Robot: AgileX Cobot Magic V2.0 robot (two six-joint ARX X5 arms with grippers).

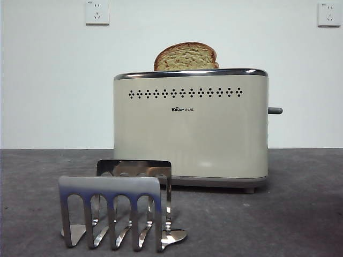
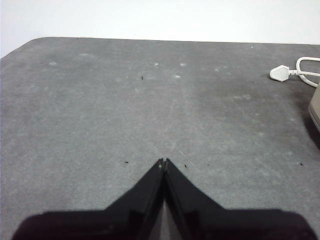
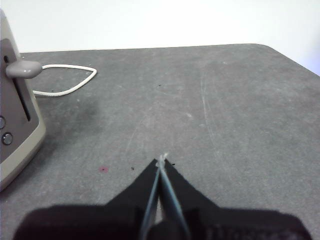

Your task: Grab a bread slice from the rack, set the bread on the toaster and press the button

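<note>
Bread (image 1: 186, 57) sits upright in the toaster (image 1: 190, 128) slot in your front view, dome showing; rack (image 1: 115, 209) empty in front, button (image 1: 275, 110) high. Left wrist: left gripper (image 2: 164, 161) pinched together, holding nothing, over bare table (image 2: 100, 110). Right wrist: right gripper (image 3: 162, 161) likewise, beside the toaster's button end.

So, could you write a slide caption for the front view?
Bread slice sits in the toaster, lever still up, empty rack in front.
</note>
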